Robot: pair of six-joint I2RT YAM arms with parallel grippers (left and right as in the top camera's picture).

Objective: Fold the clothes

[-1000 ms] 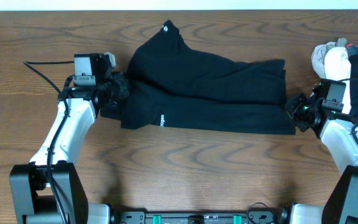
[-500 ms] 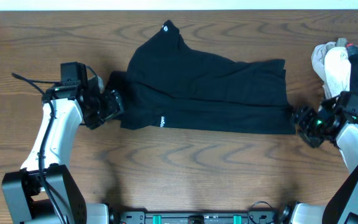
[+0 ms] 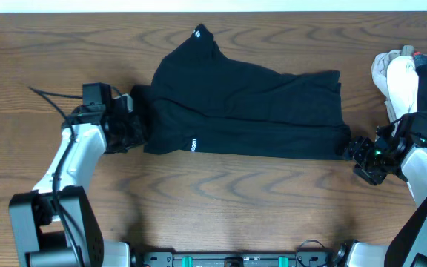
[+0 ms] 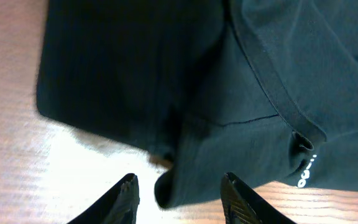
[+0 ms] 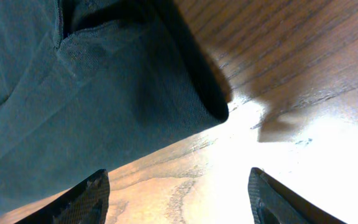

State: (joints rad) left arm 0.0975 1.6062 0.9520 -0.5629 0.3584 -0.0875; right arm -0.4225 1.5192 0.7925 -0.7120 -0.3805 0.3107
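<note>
While left tool and right tool gape empty, a garment heap — far right — flanks the shirt.

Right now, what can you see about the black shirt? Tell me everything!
The black shirt lies folded into a long, wrinkly band on the wooden table. Its cloth looks like a soft knit. A small white label sits at its far tip, and a tiny white logo sits near its front edge. The left claw is open around its left corner. The right claw is open beside its right corner, gripping nothing.
</note>
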